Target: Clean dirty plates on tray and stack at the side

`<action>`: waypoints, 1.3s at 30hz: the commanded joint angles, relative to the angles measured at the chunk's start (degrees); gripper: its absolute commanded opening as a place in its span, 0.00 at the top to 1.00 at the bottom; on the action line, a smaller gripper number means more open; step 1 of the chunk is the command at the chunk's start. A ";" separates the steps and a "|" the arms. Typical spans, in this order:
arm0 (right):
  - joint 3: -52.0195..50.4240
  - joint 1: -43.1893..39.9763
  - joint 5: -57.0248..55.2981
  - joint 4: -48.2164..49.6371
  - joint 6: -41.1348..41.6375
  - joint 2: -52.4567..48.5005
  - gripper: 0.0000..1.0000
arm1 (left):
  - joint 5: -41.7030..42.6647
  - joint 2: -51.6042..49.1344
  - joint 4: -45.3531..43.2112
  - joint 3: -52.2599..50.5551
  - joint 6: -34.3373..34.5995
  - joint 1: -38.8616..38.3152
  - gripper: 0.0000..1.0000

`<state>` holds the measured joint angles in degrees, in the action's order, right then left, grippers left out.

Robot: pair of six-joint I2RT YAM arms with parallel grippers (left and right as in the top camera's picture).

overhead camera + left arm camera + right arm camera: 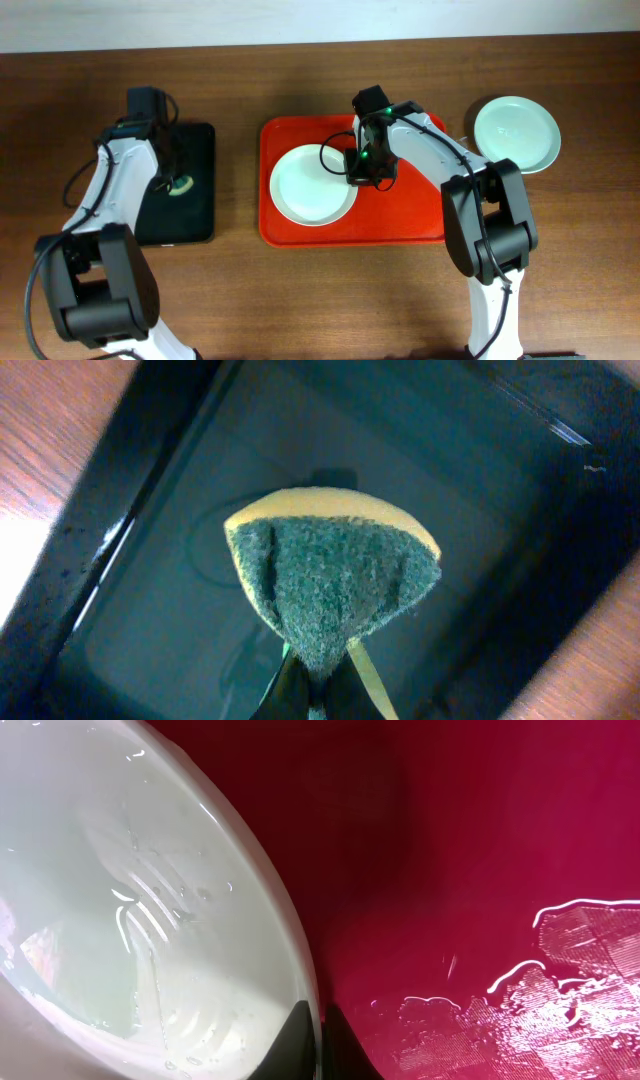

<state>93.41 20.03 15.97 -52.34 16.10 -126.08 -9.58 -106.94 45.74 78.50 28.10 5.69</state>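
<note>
Off to the left there's a black tray (192, 218) sitting on the brown wood surface (300, 290), long side running front to back. Its floor looks glossy, maybe wet, can't really tell. Over it is a sponge (330, 575), yellow foam with a dark green scrubby side, squished into a fold, green side facing the left wrist cam.

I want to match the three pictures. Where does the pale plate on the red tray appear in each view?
Overhead: the pale plate lies on the left part of the red tray, with the right pincer at its right rim.
Left wrist: not in it.
Right wrist: it fills the left side; its rim curves down to the right pincer.
Shared landmark: the red tray, in overhead and right wrist.
</note>
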 commanded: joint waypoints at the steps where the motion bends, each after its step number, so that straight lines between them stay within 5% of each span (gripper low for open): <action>1: -1.27 -0.52 -3.78 -0.11 -0.15 -1.75 0.96 | 1.86 -3.21 -3.21 -3.56 0.76 2.40 0.98; 4: -1.27 -0.52 -3.76 -0.09 -0.17 -1.75 0.96 | 1.90 -6.14 -4.83 -3.72 0.79 3.48 0.90; 5: -1.27 -0.52 -3.78 0.04 -0.20 -1.75 0.96 | 1.92 -6.58 -5.03 -3.72 0.79 3.48 0.80; 6: -1.22 -0.52 -3.74 0.35 -1.79 -1.70 0.96 | 1.95 -6.45 -5.27 -3.52 0.79 3.48 0.47; 7: -0.90 -0.55 -3.76 0.28 -2.32 -1.64 0.96 | 2.60 -6.12 -4.90 -2.54 0.74 3.50 0.40; 11: 5.33 -0.48 -4.42 -4.39 -2.36 -0.52 0.96 | 6.86 -1.99 2.64 6.45 0.76 3.54 0.42; 12: 8.96 -0.31 -6.93 -7.56 -2.34 0.11 0.96 | 8.83 -0.46 3.98 8.04 0.76 3.54 0.27; 13: 11.50 0.04 -9.22 -9.90 -2.34 0.66 0.96 | 9.66 0.63 4.28 8.46 0.76 3.52 0.01; 16: 20.96 3.52 -22.08 -18.34 -2.32 2.84 0.96 | 9.68 2.08 4.46 8.46 0.76 3.48 0.01; 19: 28.63 11.30 -48.06 -27.21 -2.32 3.02 0.96 | 9.66 2.05 4.48 8.44 0.76 3.48 0.01; 25: 29.07 26.82 -87.65 -34.56 -2.84 2.99 0.96 | 9.66 2.05 4.46 8.44 0.76 3.52 0.01; 30: 29.09 36.85 -107.21 -34.86 -14.69 2.99 0.96 | 9.66 2.05 4.46 8.44 0.76 3.50 0.01; 35: 29.09 36.70 -101.79 -34.64 -14.05 2.99 0.96 | 9.66 2.05 4.46 8.44 0.76 3.48 0.01; 39: 29.07 21.79 -68.61 -26.75 -9.94 2.97 0.96 | 9.66 2.05 4.46 8.44 0.76 3.48 0.01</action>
<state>121.38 50.70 -72.12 -81.82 3.81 -124.75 -0.51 -105.34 50.15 86.52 28.77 8.93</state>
